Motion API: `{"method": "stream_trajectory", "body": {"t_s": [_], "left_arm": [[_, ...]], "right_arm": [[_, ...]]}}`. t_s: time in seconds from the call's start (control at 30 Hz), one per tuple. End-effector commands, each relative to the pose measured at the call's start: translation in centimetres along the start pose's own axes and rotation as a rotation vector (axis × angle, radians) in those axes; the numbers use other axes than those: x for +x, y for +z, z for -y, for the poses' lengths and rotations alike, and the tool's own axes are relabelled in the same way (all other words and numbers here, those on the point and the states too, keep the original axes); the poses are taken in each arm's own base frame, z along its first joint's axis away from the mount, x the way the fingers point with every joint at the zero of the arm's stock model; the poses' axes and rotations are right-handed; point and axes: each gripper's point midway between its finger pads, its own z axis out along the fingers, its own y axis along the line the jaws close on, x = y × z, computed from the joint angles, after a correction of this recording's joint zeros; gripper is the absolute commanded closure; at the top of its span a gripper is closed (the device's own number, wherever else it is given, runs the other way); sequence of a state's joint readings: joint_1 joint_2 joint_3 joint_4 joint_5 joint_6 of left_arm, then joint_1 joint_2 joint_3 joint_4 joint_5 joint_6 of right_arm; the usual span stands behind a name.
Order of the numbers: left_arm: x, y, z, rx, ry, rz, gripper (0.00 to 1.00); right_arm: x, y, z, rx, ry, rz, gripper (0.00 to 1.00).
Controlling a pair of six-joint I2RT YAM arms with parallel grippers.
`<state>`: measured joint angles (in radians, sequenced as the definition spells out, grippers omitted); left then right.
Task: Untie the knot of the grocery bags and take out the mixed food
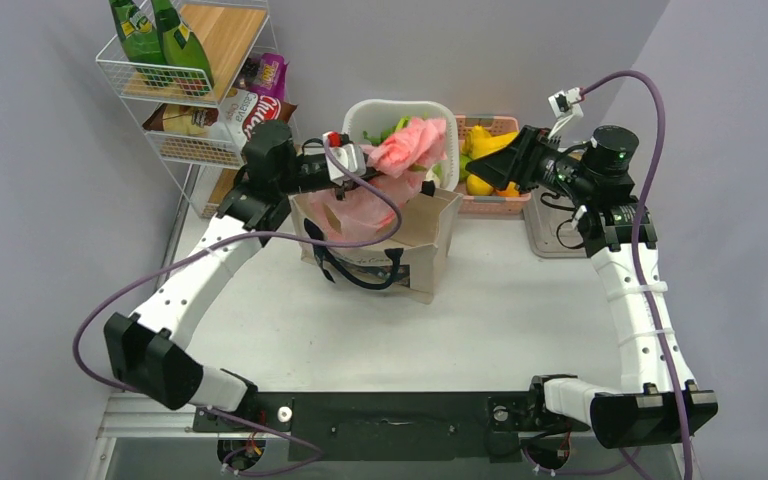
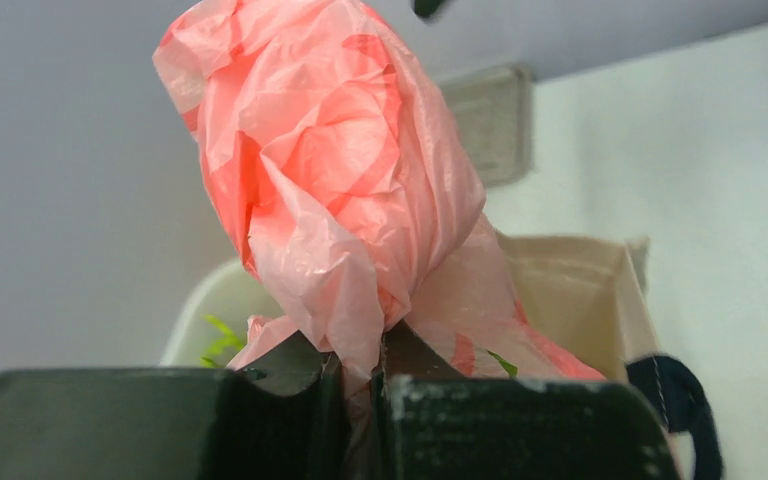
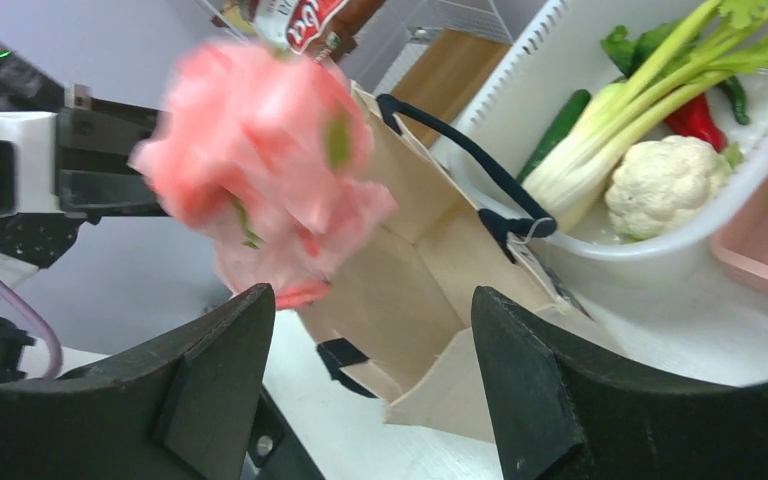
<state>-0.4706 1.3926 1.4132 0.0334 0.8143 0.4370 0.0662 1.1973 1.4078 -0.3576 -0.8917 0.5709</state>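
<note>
The left tool [image 2: 360, 400] is clamping closed on the pink bag [image 2: 330, 170] just under its upright bunched top, while the right tool [image 3: 365, 310] is hovering open just right of the bag, not touching it.

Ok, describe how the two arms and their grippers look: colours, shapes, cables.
The left arm and right arm share white tubular links, black joint housings and black bases. A thin purple cable loops along each. The left gripper and right gripper have black wedge-shaped fingers, with a small white camera block at each wrist.
</note>
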Motion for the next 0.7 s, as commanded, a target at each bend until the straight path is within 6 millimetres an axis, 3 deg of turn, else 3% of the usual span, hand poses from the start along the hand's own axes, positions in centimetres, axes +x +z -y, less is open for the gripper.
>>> {"method": "stream_trajectory", "body": {"t_s": [0.0, 0.1, 0.23, 0.3, 0.33, 0.37, 0.4, 0.43, 0.47, 0.5, 0.53, 0.57, 0.6, 0.63, 0.67], "left_arm": [[4.0, -0.5, 4.8, 0.287, 0.027, -0.062, 1.00], [8.1, -2.4, 7.3, 0.393, 0.086, -0.181, 1.00], [12.2, -4.0, 9.0, 0.536, 0.113, -0.314, 1.00], [15.3, -3.8, 9.4, 0.609, 0.071, -0.402, 1.00], [15.3, -3.9, 9.5, 0.636, 0.057, -0.431, 1.00], [17.6, -3.8, 9.7, 0.677, 0.042, -0.483, 1.00], [17.2, -3.8, 9.7, 0.708, 0.037, -0.507, 1.00], [19.4, -3.8, 10.0, 0.756, 0.033, -0.564, 1.00], [18.9, -3.4, 10.1, 0.787, 0.042, -0.585, 1.00], [20.9, -3.5, 10.5, 0.819, 0.014, -0.654, 1.00], [20.3, -3.0, 10.5, 0.832, 0.016, -0.672, 1.00], [21.8, -3.0, 11.0, 0.862, -0.005, -0.718, 0.98], [21.4, -2.8, 11.1, 0.884, -0.001, -0.731, 0.97], [22.5, -2.9, 11.6, 0.916, -0.008, -0.767, 0.95], [22.3, -3.1, 12.1, 0.957, 0.004, -0.784, 0.95]], "right_arm": [[0.2, -0.8, 0.7, 0.059, -0.112, -0.010, 0.32], [1.7, -1.3, 1.5, 0.096, -0.131, -0.068, 0.32], [2.5, -1.6, 2.0, 0.107, -0.154, -0.093, 0.32], [2.5, -1.5, 2.1, 0.104, -0.158, -0.099, 0.32], [2.5, -1.3, 2.2, 0.105, -0.158, -0.104, 0.32], [2.4, -1.3, 2.2, 0.105, -0.164, -0.104, 0.32], [2.5, -1.3, 2.4, 0.108, -0.164, -0.107, 0.32], [2.4, -1.3, 2.5, 0.111, -0.165, -0.107, 0.32], [2.5, -1.2, 2.7, 0.116, -0.164, -0.109, 0.32], [2.6, -1.2, 2.8, 0.119, -0.163, -0.112, 0.32], [2.6, -1.3, 2.9, 0.123, -0.164, -0.112, 0.32], [2.7, -1.3, 3.0, 0.126, -0.167, -0.115, 0.32], [2.7, -1.4, 3.0, 0.127, -0.171, -0.115, 0.32], [2.8, -1.5, 3.1, 0.132, -0.177, -0.117, 0.32], [2.9, -1.6, 3.1, 0.133, -0.179, -0.118, 0.32]]}}
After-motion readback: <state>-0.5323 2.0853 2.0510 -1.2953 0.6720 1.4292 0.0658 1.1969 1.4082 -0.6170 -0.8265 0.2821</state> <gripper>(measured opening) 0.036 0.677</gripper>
